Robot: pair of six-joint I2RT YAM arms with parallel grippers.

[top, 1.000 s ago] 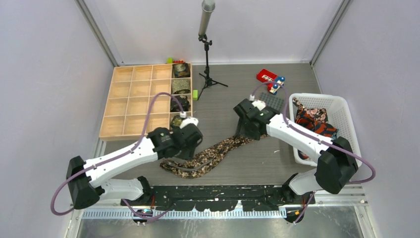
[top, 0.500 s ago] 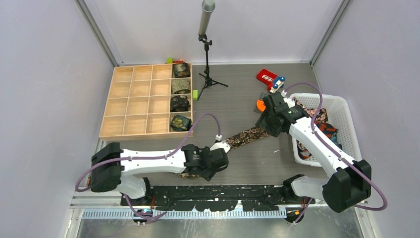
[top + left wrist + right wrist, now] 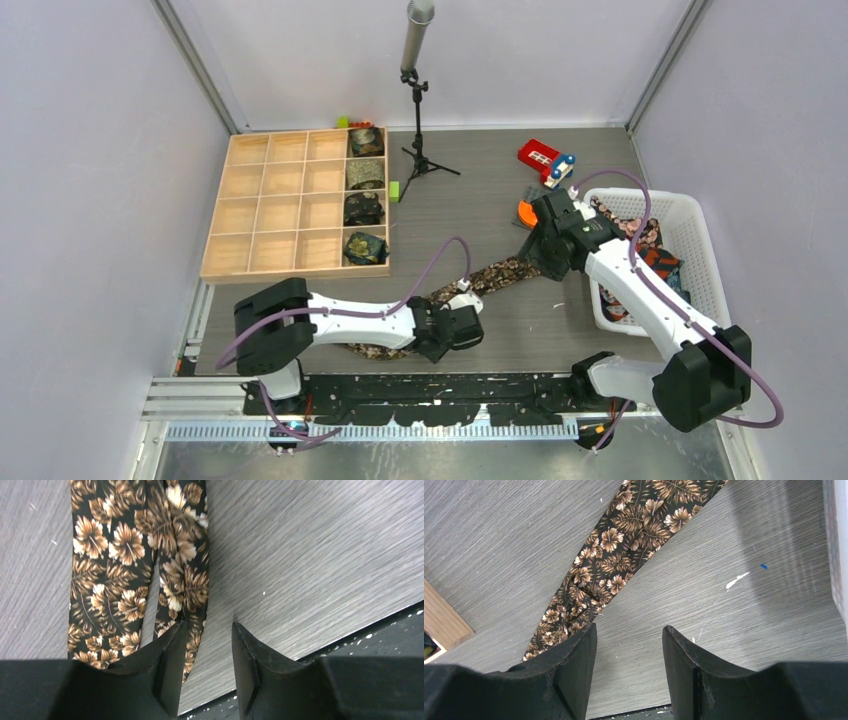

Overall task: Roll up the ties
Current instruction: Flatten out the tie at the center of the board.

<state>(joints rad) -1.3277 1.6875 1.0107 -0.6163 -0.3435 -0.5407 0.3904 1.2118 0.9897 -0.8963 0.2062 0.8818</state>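
Observation:
A long dark tie [image 3: 495, 275] with a brown-tan leaf print lies unrolled on the table, running from the front edge up toward the right. In the left wrist view it [image 3: 125, 555] lies folded double. My left gripper [image 3: 465, 330] hangs low over its front part, open. The fold's right edge reaches into the gap [image 3: 207, 625] beside the left finger [image 3: 170, 665]; nothing is pinched. My right gripper [image 3: 545, 262] hovers open over the tie's far end [image 3: 624, 555], with bare table between its fingertips [image 3: 629, 627]. Several rolled ties [image 3: 364, 246] fill the wooden box's right column.
The wooden grid box [image 3: 270, 205] stands at the back left. A white basket [image 3: 690, 215] at the right holds more ties [image 3: 640, 245]. A microphone stand [image 3: 420, 150], a red object [image 3: 540, 155], an orange piece [image 3: 525, 212] and a green block [image 3: 394, 190] sit behind.
My left arm has swung right from beside the box along the front edge to the tie's near part, its jaws narrowing. The right gripper has drawn back toward the basket, then held still.

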